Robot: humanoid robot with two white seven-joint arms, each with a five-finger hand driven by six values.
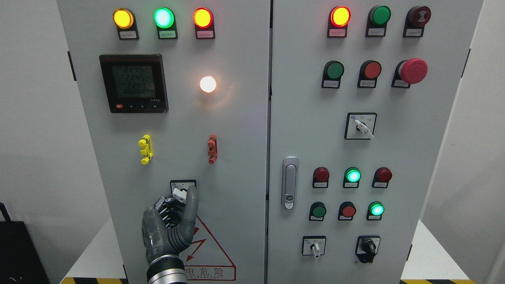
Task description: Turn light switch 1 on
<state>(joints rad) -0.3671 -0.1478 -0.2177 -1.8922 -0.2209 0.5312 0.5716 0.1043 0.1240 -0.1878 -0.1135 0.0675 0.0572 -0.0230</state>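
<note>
Broadly, the left cabinet door fills the left half of the head view, and everything below is placed against its power meter. To the right of the meter, at about its height, a white lamp glows. Below the meter sit a yellow clip and, further right, a red clip. Lower again, below and right of the meter, is the small rotary selector switch on its black-framed plate, which I take to be light switch 1.

Only one robot hand shows, the left one, its arm coming up from the bottom edge directly beneath the switch. The switch lies straight above the palm, at the fingertips: one long finger stands upright along the right side of the white knob, while the others are curled in beside and under it. The fingers seem to touch or pinch the knob, though a firm grip cannot be confirmed.

The knob's short white lever appears tilted toward the upper left. Any turn would pivot about an axis pointing out of the door, so the wrist must roll rather than push. With the lamp already lit, the switch may be on.
</note>
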